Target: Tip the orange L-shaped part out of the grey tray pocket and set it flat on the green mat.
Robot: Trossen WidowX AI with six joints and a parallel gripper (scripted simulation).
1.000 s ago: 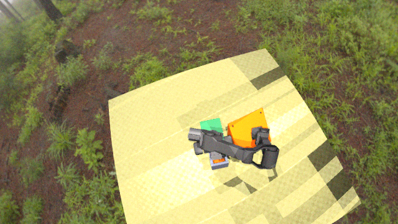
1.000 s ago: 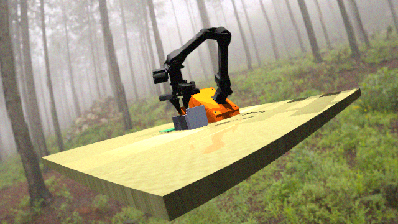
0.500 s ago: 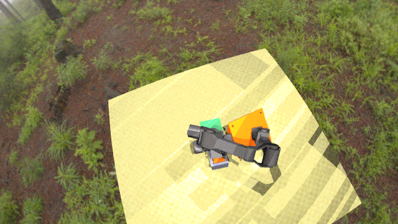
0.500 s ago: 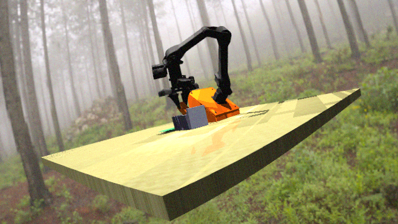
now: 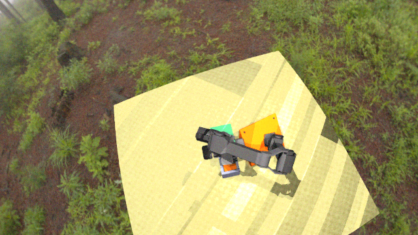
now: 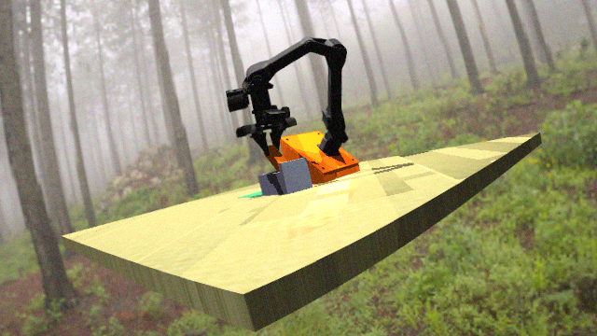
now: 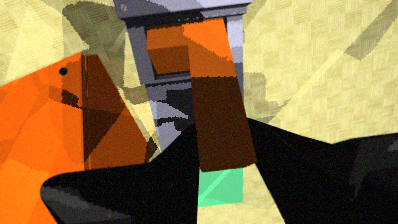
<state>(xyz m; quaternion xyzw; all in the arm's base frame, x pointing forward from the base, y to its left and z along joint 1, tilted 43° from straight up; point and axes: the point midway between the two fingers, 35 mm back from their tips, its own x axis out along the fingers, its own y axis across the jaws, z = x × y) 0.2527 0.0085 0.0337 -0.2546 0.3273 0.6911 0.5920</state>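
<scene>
The orange L-shaped part (image 5: pixel 229 168) (image 6: pixel 273 154) (image 7: pixel 220 100) is tilted, with its long arm's plain end raised above the grey tray (image 5: pixel 230 175) (image 6: pixel 296 178) (image 7: pixel 175 10). Its L-shaped end is at the tray's tall-walled end; I cannot tell whether it still touches the pocket. My gripper (image 6: pixel 272 146) (image 7: pixel 219 127) is shut on the raised end, one finger on each side. In the top view the arm hides the fingertips. The green mat (image 5: pixel 223 128) (image 6: pixel 252 194) (image 7: pixel 232 192) lies beside the tray's low end, partly hidden by the arm and fingers.
The orange base block (image 5: pixel 261 128) (image 6: pixel 303 142) (image 7: pixel 40 120) stands close beside the tray, with the arm mounted on it. The tray's tall end wall rises on the side away from the mat. Everything stands on a pale yellow table (image 5: pixel 163 147) (image 6: pixel 210 247).
</scene>
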